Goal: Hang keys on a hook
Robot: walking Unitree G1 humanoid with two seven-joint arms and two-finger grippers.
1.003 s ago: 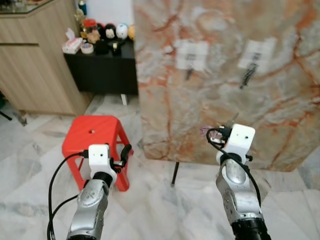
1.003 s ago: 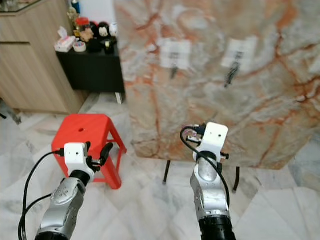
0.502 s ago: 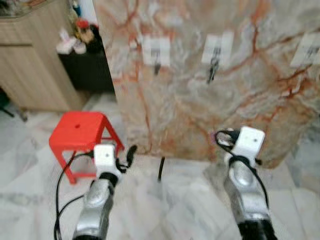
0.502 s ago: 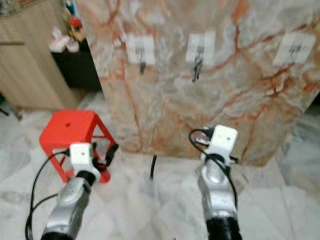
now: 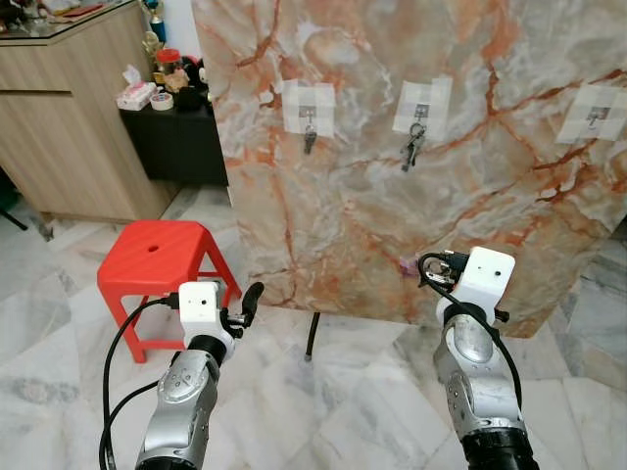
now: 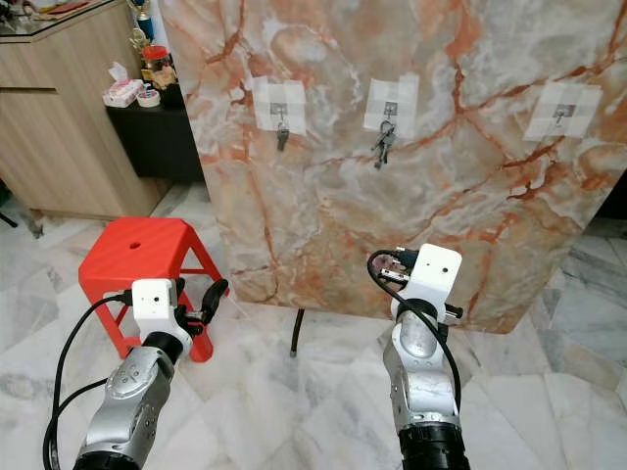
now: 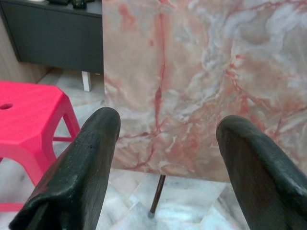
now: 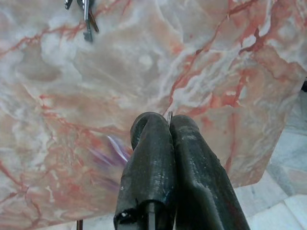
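Ahead of and above the right gripper (image 8: pixel 168 125) — marble board (image 5: pixel 411 225) with three hooks.
Its fingers are pinched together on a thin metal ring, a purplish tag blurred beside them — likely the keys (image 8: pixel 169 115). Free hook (image 5: pixel 594 117) sits up and to the right; the others carry keys. Left gripper (image 7: pixel 165 143) is spread wide, idle. Judgement: keys are light, stiff, prone to swing; grip the ring, leaving the loop free.

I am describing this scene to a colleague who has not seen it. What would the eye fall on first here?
First, the big marble board standing ahead, with three white hook pads: keys hang on the middle hook, a smaller key on the left one, and the right hook is bare. Next, the bright red stool on the floor to its left. The right end effector is raised towards the board, pinching something thin.
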